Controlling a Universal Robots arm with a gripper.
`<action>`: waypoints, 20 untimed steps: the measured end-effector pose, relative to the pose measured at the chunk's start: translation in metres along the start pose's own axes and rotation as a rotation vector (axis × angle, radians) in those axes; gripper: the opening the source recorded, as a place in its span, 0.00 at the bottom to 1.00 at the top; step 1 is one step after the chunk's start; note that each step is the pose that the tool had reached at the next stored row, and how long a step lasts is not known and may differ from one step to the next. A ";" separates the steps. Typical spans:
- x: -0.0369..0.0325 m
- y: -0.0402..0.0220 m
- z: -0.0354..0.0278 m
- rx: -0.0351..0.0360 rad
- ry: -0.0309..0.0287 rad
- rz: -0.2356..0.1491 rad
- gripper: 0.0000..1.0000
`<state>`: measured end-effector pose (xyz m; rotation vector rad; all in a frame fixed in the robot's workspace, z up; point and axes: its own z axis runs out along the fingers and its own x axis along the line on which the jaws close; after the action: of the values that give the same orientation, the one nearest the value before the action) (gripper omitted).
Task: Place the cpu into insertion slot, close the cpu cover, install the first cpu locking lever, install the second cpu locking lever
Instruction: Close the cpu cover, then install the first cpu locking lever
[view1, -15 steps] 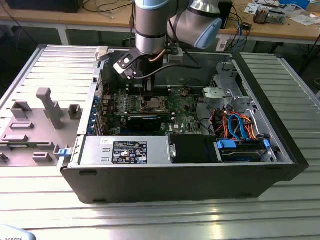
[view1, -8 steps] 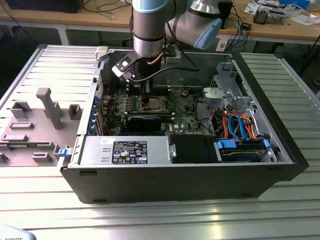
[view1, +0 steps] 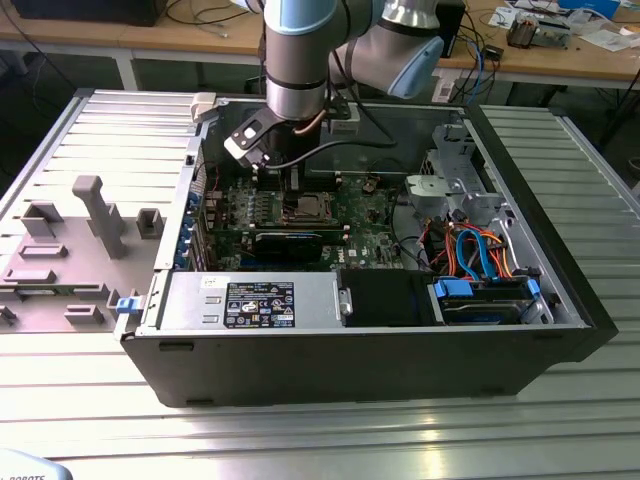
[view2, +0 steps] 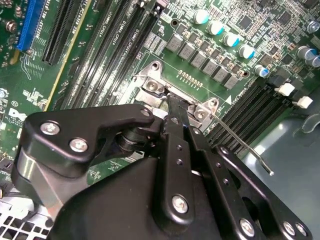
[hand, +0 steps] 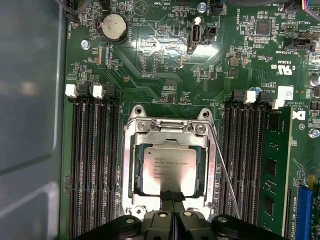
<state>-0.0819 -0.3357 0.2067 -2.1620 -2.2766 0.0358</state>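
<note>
**Over the socket, fingertips pressed together**

Inside the open black computer case (view1: 350, 365) on the ribbed metal table (view1: 300, 440), the exterior view shows my black gripper (view1: 293, 188) hanging low over the green motherboard (view1: 375, 225). It is right above the square, silver-rimmed insertion slot (view1: 306, 208).

In the first wrist view, the small flat square cpu (hand: 172, 171) with its silver-grey metal top sits in the insertion slot (hand: 136, 172). Banks of long black memory slots (hand: 95, 165) lie on either side. The thin silver square-frame cpu cover (hand: 211, 160) lies flat around the cpu, which shows through its cut-out. My gripper (hand: 172, 196) has its two fingertips together with nothing between them, at the cover's edge nearest my wrist. A thin metal wire lever (hand: 226, 172) slants away beside the cover.

In the second wrist view, my gripper (view2: 172, 116) reaches the silver metal at the slot's edge; I cannot tell whether it touches. The wire lever (view2: 240, 145) sticks out over the memory slots.
</note>
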 end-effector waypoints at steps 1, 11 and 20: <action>0.0000 0.0000 -0.0007 -0.0003 -0.0002 0.000 0.11; -0.0008 0.0124 -0.0087 -0.0011 -0.0002 0.000 0.11; -0.0015 0.0269 -0.0090 -0.0009 -0.0017 0.000 0.11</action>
<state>-0.0548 -0.3357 0.2153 -2.1634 -2.2779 0.0367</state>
